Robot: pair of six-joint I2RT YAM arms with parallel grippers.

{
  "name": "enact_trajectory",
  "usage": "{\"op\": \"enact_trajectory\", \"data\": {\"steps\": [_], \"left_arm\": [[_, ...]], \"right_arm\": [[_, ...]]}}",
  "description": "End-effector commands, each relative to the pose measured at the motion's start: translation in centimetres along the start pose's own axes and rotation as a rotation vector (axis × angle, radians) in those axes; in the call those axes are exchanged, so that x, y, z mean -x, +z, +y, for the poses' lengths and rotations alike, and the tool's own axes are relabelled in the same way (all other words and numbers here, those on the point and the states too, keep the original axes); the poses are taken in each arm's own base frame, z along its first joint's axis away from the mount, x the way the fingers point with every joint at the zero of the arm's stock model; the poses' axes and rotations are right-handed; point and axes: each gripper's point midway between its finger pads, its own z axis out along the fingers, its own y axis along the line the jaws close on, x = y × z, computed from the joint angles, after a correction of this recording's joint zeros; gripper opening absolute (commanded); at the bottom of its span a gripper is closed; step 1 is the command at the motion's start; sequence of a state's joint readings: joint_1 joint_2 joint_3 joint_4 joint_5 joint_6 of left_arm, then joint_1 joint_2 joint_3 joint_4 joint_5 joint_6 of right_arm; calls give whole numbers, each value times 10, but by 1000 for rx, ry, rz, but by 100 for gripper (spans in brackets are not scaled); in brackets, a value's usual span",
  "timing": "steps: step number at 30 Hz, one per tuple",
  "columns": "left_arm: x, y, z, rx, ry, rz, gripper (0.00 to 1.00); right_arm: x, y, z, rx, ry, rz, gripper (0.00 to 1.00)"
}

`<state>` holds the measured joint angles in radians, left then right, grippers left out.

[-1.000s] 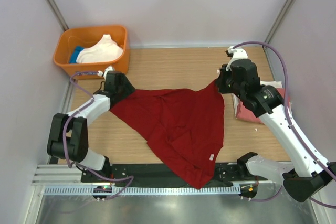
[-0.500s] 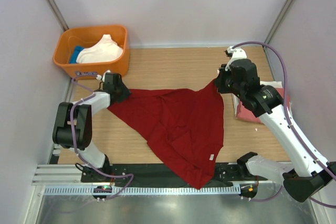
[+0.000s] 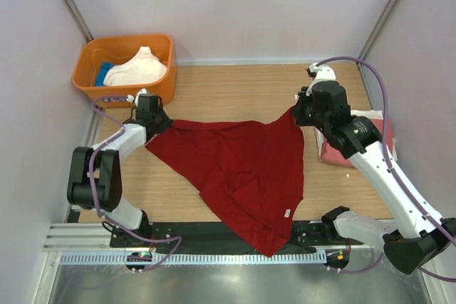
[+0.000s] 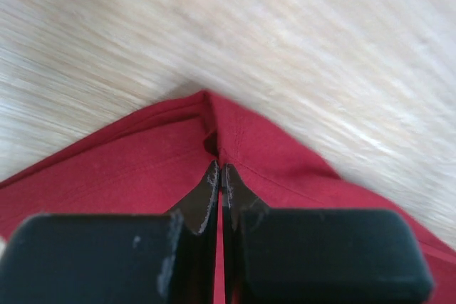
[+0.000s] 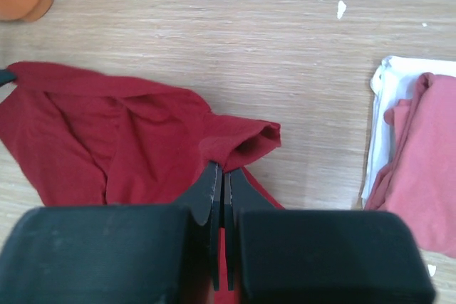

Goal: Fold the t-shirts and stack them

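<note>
Pale lilac-grey panel walls on three sides; light wood-grain tabletop; brushed metal ledge along near edge. Even, soft light.

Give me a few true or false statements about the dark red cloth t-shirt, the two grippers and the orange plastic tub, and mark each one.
1. The left gripper is shut on a corner of the dark red cloth t-shirt. True.
2. The right gripper is open above bare wood. False: it is shut on the red shirt's edge.
3. The orange plastic tub is empty. False: it holds cream cloth and blue cloth.
4. A salmon-pink folded shirt lies on a white shirt. True.
5. The red shirt is folded into a neat rectangle. False: it lies spread out, unfolded.
</note>
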<state>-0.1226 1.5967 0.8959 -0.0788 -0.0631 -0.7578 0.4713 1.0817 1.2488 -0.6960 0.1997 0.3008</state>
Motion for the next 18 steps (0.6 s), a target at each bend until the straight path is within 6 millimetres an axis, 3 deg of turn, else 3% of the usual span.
{"op": "enact_trajectory", "data": {"steps": [1, 3, 4, 5, 6, 8, 10, 12, 14, 15, 17, 18], "left_arm": [[70, -52, -37, -89, 2, -208, 0], [83, -70, -44, -97, -4, -238, 0], [104, -87, -55, -114, -13, -292, 0], [111, -102, -56, -113, -17, -307, 0], [123, -115, -62, -130, -28, -334, 0], [148, -147, -74, -171, -55, -387, 0], [164, -185, -79, -209, -75, -443, 0], [189, -246, -89, -276, -92, -560, 0], [199, -289, -90, -312, -83, -646, 0], [202, -330, -88, -359, -95, -722, 0], [202, -365, -82, -394, -108, -793, 0], [201, -382, -75, -395, -124, -837, 0]], "right_arm": [[25, 23, -23, -101, 90, -92, 1], [49, 32, -27, -73, 143, -116, 1], [53, 44, -32, -71, 172, -97, 1], [68, 48, -47, -80, 233, -117, 1], [92, 42, -39, -24, 257, -157, 1], [120, 35, -45, -18, 290, -215, 1], [156, 7, -32, 50, 288, -304, 1], [189, -36, -25, 80, 255, -426, 1], [207, -68, -20, 101, 227, -515, 1], [216, -106, -16, 126, 198, -599, 1], [227, -149, -5, 190, 161, -715, 1], [224, -182, -2, 212, 150, -785, 1]]}}
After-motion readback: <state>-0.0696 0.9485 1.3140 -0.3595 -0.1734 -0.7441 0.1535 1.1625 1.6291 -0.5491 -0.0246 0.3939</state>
